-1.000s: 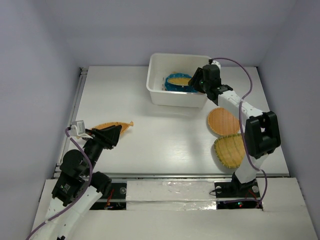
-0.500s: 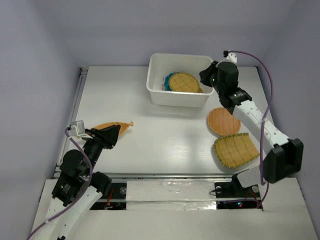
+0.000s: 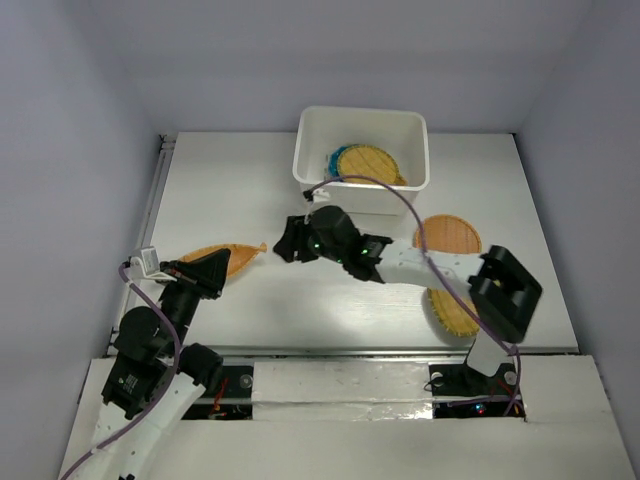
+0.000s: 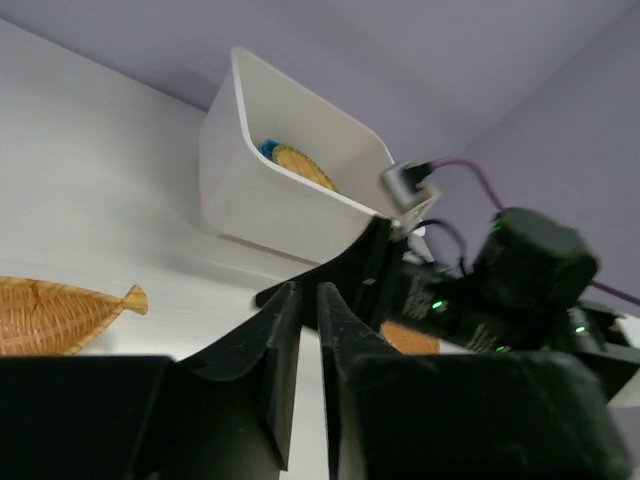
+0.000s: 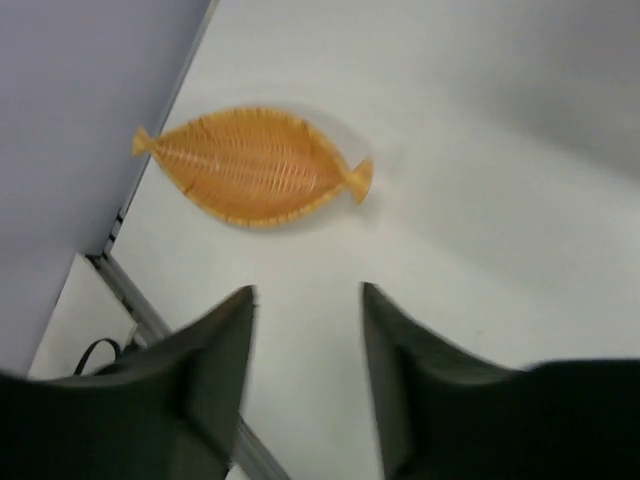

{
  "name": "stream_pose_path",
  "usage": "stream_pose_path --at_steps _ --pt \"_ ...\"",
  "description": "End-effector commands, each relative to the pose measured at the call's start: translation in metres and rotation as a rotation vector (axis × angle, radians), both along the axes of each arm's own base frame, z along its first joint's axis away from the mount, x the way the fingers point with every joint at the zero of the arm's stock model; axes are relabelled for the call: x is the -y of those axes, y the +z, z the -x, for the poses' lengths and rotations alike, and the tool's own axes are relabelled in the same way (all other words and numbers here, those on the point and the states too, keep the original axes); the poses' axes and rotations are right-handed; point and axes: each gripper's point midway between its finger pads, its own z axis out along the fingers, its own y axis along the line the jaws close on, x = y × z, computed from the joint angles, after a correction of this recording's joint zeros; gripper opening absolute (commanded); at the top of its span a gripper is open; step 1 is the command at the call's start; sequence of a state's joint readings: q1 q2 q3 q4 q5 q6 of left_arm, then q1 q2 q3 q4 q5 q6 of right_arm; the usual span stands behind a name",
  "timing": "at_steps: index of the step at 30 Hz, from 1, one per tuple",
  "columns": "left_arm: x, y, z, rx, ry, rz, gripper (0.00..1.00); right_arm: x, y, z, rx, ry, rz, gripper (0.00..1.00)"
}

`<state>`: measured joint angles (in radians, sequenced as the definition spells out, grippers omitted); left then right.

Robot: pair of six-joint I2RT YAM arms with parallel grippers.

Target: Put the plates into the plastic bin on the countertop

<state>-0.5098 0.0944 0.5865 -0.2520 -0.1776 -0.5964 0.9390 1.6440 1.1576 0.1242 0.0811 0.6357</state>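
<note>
The white plastic bin (image 3: 410, 125) stands at the back of the countertop (image 3: 230, 190). It holds the teal-blue plate (image 3: 332, 161) with a round woven plate (image 3: 368, 163) on top. A fish-shaped woven plate (image 3: 248, 254) lies at the left, and it also shows in the right wrist view (image 5: 250, 165). My right gripper (image 3: 284, 244) is open and empty over mid-table, just right of that plate's tail. My left gripper (image 3: 224, 260) is shut and empty above the same plate. A round orange plate (image 3: 455, 233) and a fan-shaped plate (image 3: 450, 312) lie at the right, partly hidden by the right arm.
A metal rail (image 3: 156, 195) runs along the countertop's left edge, and it also shows in the right wrist view (image 5: 130, 295). The right arm (image 3: 420, 262) stretches across the table in front of the bin. The left wrist view shows the bin (image 4: 290, 200) and the right arm (image 4: 520, 280).
My right arm has swung from the bin, down and left across the table, to beside the fish-shaped plate. The woven plate it was over now lies in the bin. The left arm shifted slightly.
</note>
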Motion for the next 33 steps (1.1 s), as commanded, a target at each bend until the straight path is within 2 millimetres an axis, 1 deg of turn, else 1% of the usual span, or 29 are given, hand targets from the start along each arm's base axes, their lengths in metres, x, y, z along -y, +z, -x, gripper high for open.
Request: stream_pose_path --at_steps 1,2,3,4,5,6,7,10,11,12,13,14,15,17,18,19,22,25,28,30,33 --pt "-0.004 0.011 0.001 0.04 0.019 0.03 0.12 -0.049 0.008 0.004 0.007 0.044 -0.081 0.58" --pt "-0.004 0.009 0.0 0.035 0.019 0.027 0.14 -0.057 0.001 0.005 -0.006 0.052 -0.086 0.7" --pt "-0.004 0.01 0.0 0.035 0.017 0.025 0.18 -0.066 -0.006 0.009 -0.025 0.07 -0.095 0.74" --pt "-0.004 0.011 0.0 0.038 0.017 0.026 0.19 -0.075 -0.02 0.006 -0.061 0.06 -0.108 0.76" --pt "-0.004 0.009 0.0 0.034 0.017 0.024 0.2 -0.079 -0.029 0.005 -0.082 0.056 -0.11 0.76" --pt "-0.003 0.01 0.0 0.036 0.016 0.023 0.22 -0.083 -0.034 0.003 -0.095 0.047 -0.119 0.77" --pt "-0.003 0.009 -0.001 0.035 0.014 0.022 0.22 -0.088 -0.048 0.0 -0.131 0.029 -0.131 0.77" --pt "-0.001 0.009 -0.001 0.032 0.005 0.02 0.23 -0.1 -0.06 -0.006 -0.18 0.008 -0.154 0.76" --pt "0.0 0.008 -0.002 0.027 0.005 0.017 0.24 -0.106 -0.071 -0.008 -0.196 0.008 -0.156 0.76" --pt "0.0 0.007 -0.002 0.026 0.002 0.014 0.24 -0.112 -0.068 -0.011 -0.201 0.006 -0.173 0.76" --pt "0.0 0.008 -0.002 0.028 0.002 0.015 0.24 -0.115 -0.072 -0.012 -0.222 -0.007 -0.18 0.75" --pt "0.001 0.007 -0.002 0.025 0.002 0.014 0.25 -0.117 -0.082 -0.014 -0.236 -0.014 -0.175 0.73" --pt "0.0 0.007 -0.002 0.025 0.002 0.014 0.25 -0.123 -0.079 -0.017 -0.235 -0.017 -0.191 0.73" --pt "0.001 0.007 -0.002 0.025 0.002 0.014 0.25 -0.129 -0.083 -0.019 -0.258 -0.021 -0.21 0.72" --pt "0.001 0.007 -0.002 0.025 0.002 0.014 0.25 -0.132 -0.092 -0.02 -0.27 -0.019 -0.203 0.71" --pt "0.001 0.007 -0.003 0.024 0.003 0.011 0.25 -0.137 -0.087 -0.022 -0.274 -0.019 -0.22 0.71" --pt "0.001 0.007 -0.003 0.023 0.001 0.01 0.26 -0.146 -0.093 -0.024 -0.3 -0.014 -0.232 0.68" --pt "0.001 0.007 -0.003 0.023 0.001 0.01 0.26 -0.148 -0.104 -0.023 -0.327 -0.019 -0.238 0.63" --pt "0.001 0.006 -0.003 0.021 0.001 0.01 0.26 -0.149 -0.111 -0.023 -0.347 -0.026 -0.248 0.54" --pt "0.001 0.007 -0.003 0.023 0.001 0.01 0.26 -0.15 -0.118 -0.023 -0.358 -0.031 -0.243 0.45" --pt "0.0 0.007 -0.003 0.024 0.004 0.012 0.26 -0.147 -0.122 -0.021 -0.364 -0.034 -0.25 0.29"
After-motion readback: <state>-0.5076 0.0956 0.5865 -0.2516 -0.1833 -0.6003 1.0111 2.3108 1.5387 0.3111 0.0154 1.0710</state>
